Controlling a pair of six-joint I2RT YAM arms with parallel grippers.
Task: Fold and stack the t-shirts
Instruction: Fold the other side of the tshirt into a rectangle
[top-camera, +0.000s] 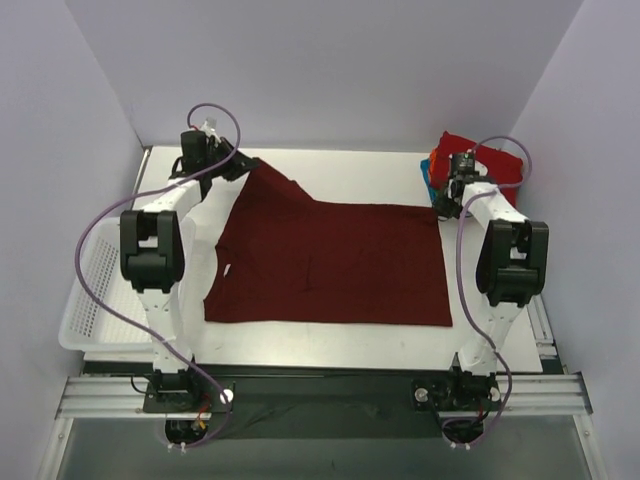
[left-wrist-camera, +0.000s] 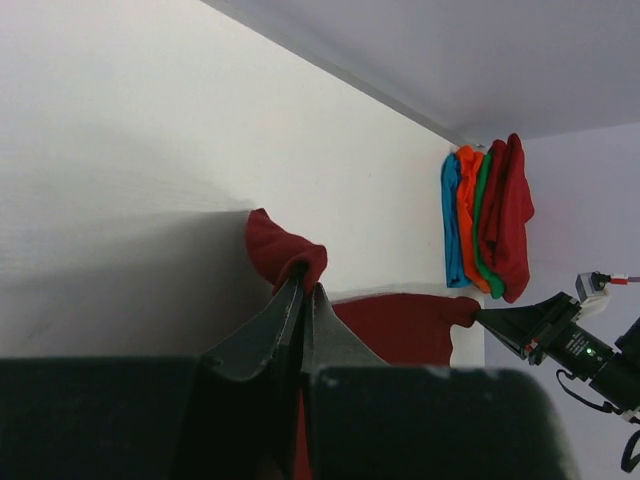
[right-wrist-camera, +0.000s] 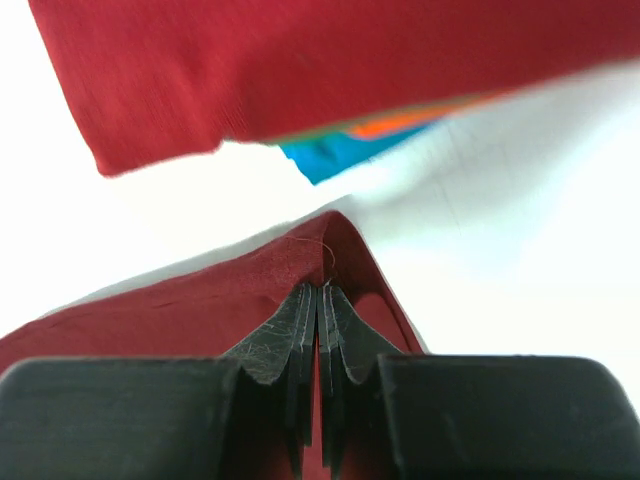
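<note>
The maroon t-shirt (top-camera: 330, 265) lay spread across the counter (top-camera: 330, 345). The left gripper (left-wrist-camera: 303, 287) was clamped on its far-left corner, the right gripper (right-wrist-camera: 322, 292) on its far-right corner, beside the folded stack (top-camera: 485, 160).

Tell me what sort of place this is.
Probably a robot lab test cell, not a home: plain white panels box in a white table, a left arm and right arm are bolted to a metal rail, and a maroon t-shirt lies spread out.
</note>
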